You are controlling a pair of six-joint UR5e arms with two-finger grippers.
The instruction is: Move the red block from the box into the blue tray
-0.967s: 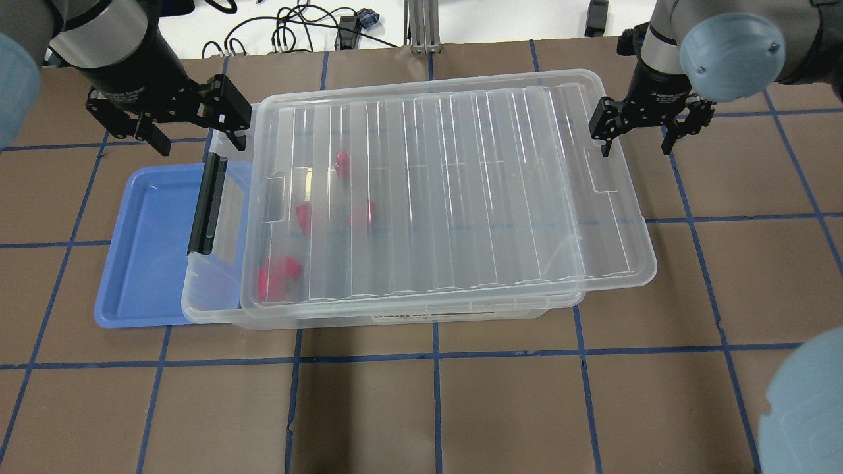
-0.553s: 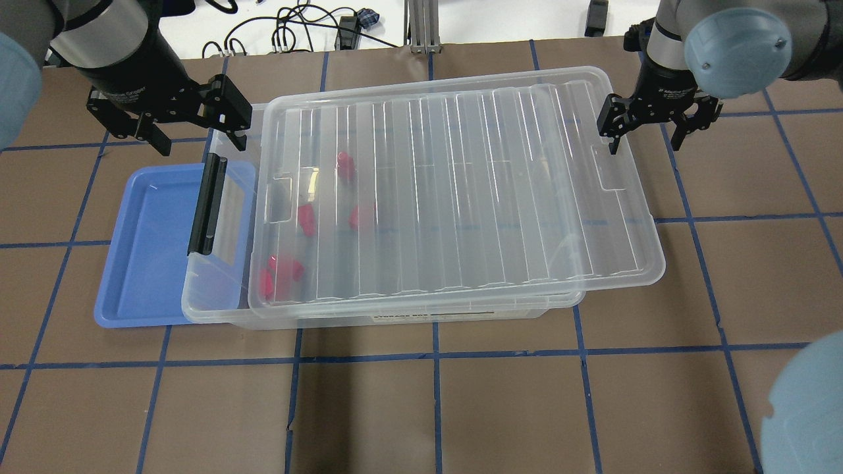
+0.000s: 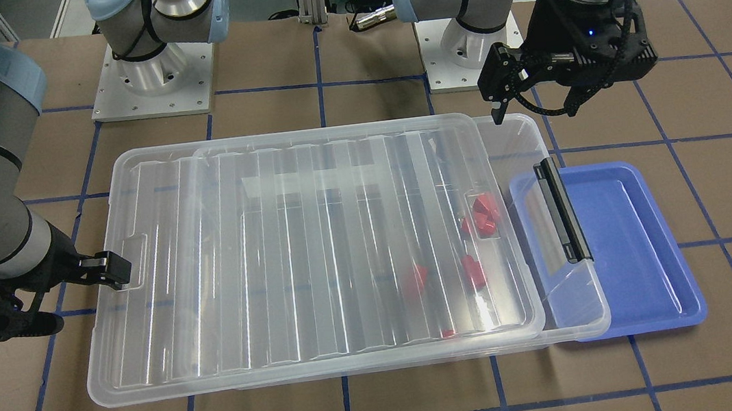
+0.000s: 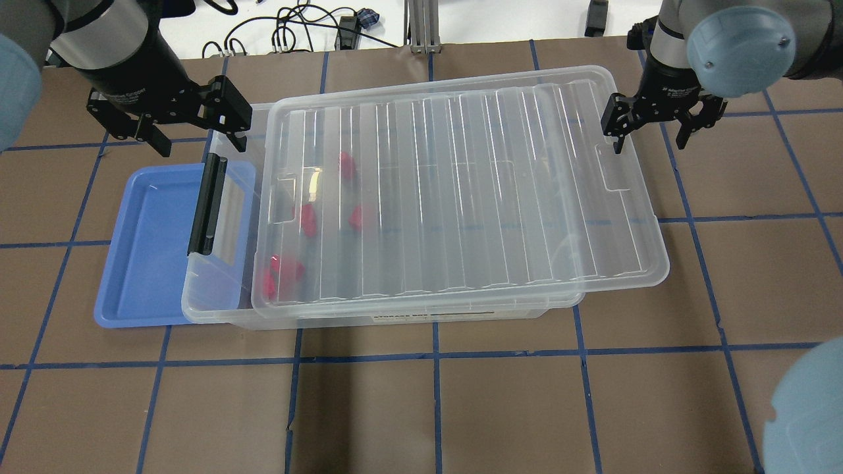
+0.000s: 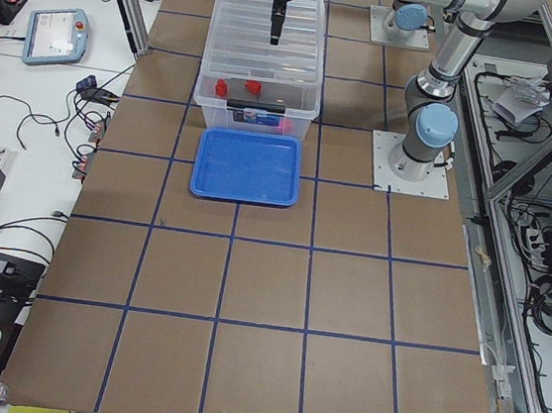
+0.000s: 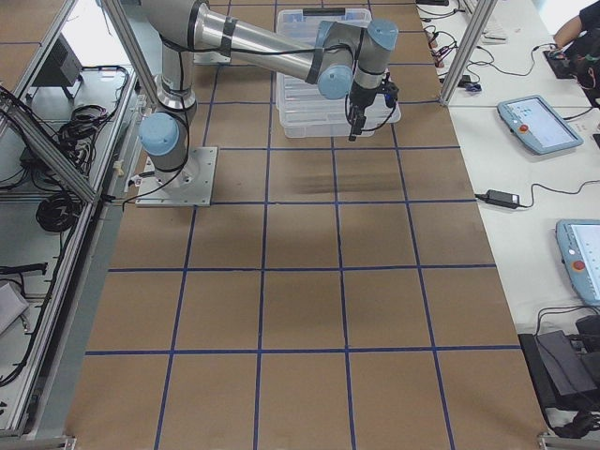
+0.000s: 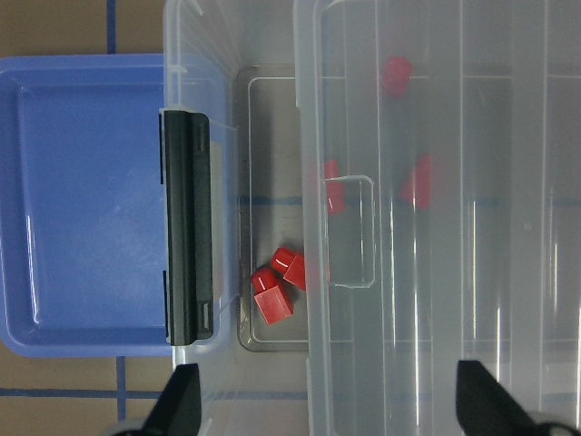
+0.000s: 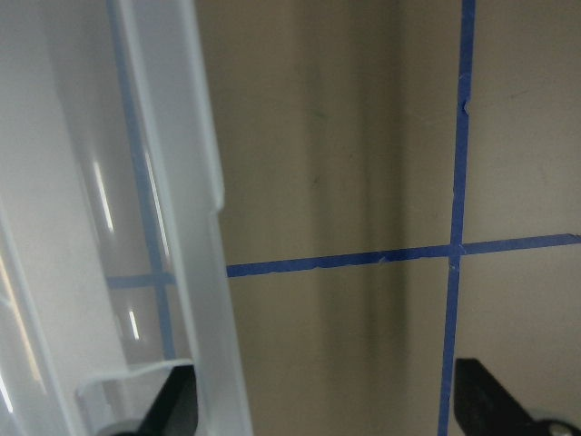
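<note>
The clear box point(image 4: 212, 299) lies across the table with its ribbed lid point(image 4: 461, 191) shifted to the right, leaving a narrow strip uncovered at the black latch handle point(image 4: 206, 205) end. Several red blocks point(image 4: 280, 273) lie inside near that end; in the left wrist view two of them point(image 7: 272, 304) show in the uncovered strip. The blue tray point(image 4: 145, 250) sits partly under the box's latch end. My left gripper point(image 4: 194, 128) is open and empty, above the box's far left corner. My right gripper point(image 4: 650, 135) is open, with one finger point(image 4: 616, 135) at the lid's right end rim.
Brown table surface with a blue tape grid. Cables and an aluminium post point(image 4: 421, 26) lie past the table's far edge. The arm bases point(image 3: 150, 64) stand behind the box on the robot's side.
The lid has slid to the right along with my right gripper, widening the uncovered strip at the latch end. My left gripper has not moved.
</note>
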